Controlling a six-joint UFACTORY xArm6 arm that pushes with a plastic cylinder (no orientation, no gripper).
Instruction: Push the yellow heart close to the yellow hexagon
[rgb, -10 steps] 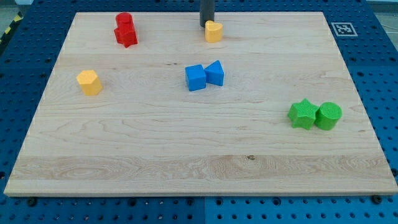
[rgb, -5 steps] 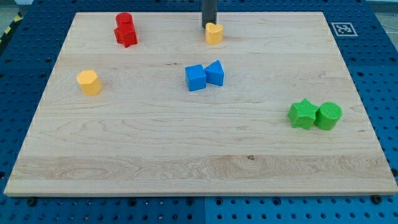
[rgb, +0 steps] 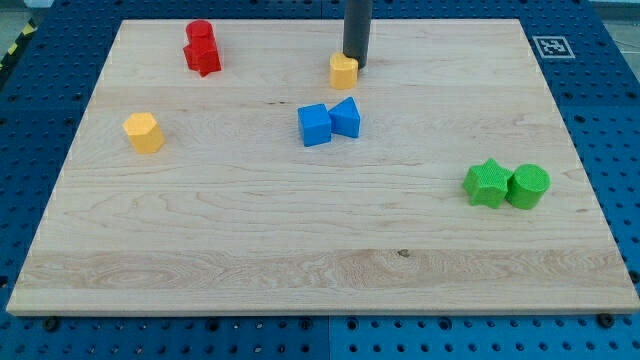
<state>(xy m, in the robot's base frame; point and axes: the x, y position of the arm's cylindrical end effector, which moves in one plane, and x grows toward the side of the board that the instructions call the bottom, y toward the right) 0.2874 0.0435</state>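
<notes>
While pressed against the upper right of the yellow heart (rgb: 343, 71) near the worktop (rgb: 300, 230) top edge, my tip (rgb: 355, 65), pincerless, best pushing steadily leftward and downward toward the yellow hexagon (rgb: 144, 132), passing above the blue blocks (rgb: 329, 122).

A wooden board (rgb: 300, 230) carries yellow, red, blue and green blocks.
</notes>
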